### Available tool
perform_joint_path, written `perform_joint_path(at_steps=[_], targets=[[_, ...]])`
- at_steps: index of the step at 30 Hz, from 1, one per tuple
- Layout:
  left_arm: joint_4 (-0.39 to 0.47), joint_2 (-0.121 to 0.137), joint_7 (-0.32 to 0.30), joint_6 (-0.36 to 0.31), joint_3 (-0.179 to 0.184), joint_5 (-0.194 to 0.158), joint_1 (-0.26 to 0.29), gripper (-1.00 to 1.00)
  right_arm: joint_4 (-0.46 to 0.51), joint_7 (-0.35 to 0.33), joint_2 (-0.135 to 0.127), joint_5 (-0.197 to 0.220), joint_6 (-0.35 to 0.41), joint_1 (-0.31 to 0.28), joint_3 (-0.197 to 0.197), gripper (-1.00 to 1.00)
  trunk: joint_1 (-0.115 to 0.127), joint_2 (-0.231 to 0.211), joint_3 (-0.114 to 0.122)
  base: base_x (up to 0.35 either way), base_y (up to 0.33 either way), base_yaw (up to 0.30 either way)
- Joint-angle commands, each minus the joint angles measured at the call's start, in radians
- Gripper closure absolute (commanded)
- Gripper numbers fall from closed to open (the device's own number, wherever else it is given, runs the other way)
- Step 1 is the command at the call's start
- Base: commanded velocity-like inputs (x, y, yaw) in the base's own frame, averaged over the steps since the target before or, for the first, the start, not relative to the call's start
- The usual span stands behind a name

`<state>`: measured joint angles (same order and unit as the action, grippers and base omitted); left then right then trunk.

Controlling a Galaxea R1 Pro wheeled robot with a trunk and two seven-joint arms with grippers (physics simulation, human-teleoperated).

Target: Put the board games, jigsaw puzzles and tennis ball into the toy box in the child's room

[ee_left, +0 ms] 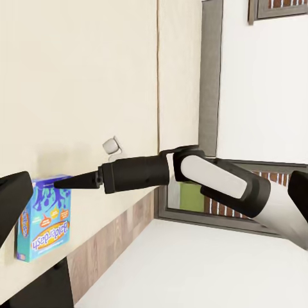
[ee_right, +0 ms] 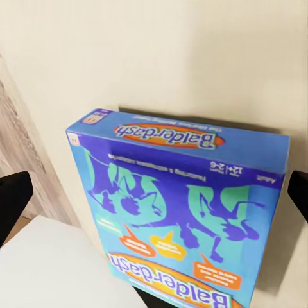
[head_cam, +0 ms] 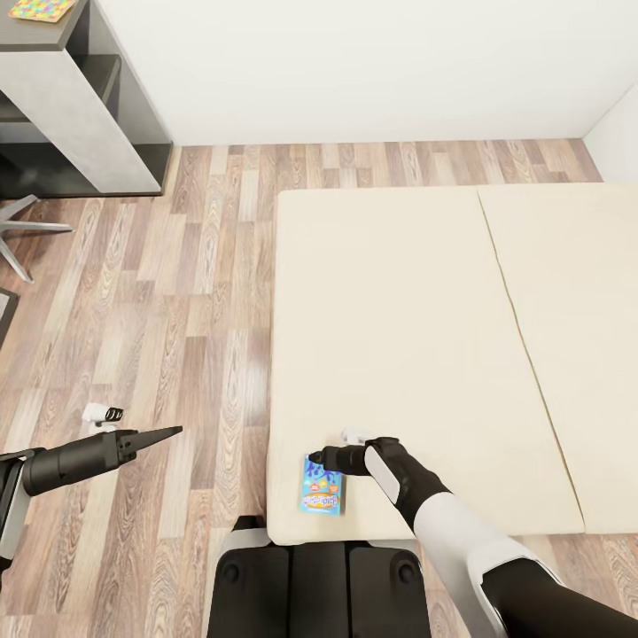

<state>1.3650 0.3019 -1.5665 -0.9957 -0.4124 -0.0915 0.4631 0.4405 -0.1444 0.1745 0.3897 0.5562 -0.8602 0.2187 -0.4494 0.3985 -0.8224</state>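
A blue board game (head_cam: 321, 486) lies flat on the bed (head_cam: 425, 337), near the mattress's front left corner. My right gripper (head_cam: 312, 462) hovers low over the box's far edge, open. In the right wrist view its fingers (ee_right: 13, 202) stand at either side of the blue board game (ee_right: 179, 218), apart from it. The left wrist view takes in the same box (ee_left: 43, 218) with the right gripper (ee_left: 61, 184) just above it. My left gripper (head_cam: 173, 431) hangs open over the floor left of the bed, holding nothing. A jigsaw puzzle (head_cam: 40, 9) lies on the table (head_cam: 53, 80) at the far left.
Wood-plank floor (head_cam: 177, 292) runs between table and bed. A chair's star base (head_cam: 22, 232) stands near the table. One small white camera mount sits on my left arm, another (head_cam: 354, 434) on my right wrist. My base (head_cam: 319, 585) touches the bed's front edge.
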Motion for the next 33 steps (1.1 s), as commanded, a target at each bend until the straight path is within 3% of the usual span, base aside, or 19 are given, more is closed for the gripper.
perform_joint_path(at_steps=[1, 33], targets=[[0.0, 0.0, -0.004, -0.011, 0.0, 0.001, 0.0, -1.0, 0.0, -0.002, 0.0, -0.003, 0.004, 0.0, 0.001, -1.0, -0.001, 0.002, -0.001, 0.0, 0.0, 0.0], [0.0, 0.001, -0.004, -0.012, -0.002, 0.0, 0.0, -1.0, 0.0, -0.001, 0.0, -0.005, 0.005, 0.0, 0.002, -1.0, -0.001, 0.002, -0.012, 0.0, 0.001, 0.0]])
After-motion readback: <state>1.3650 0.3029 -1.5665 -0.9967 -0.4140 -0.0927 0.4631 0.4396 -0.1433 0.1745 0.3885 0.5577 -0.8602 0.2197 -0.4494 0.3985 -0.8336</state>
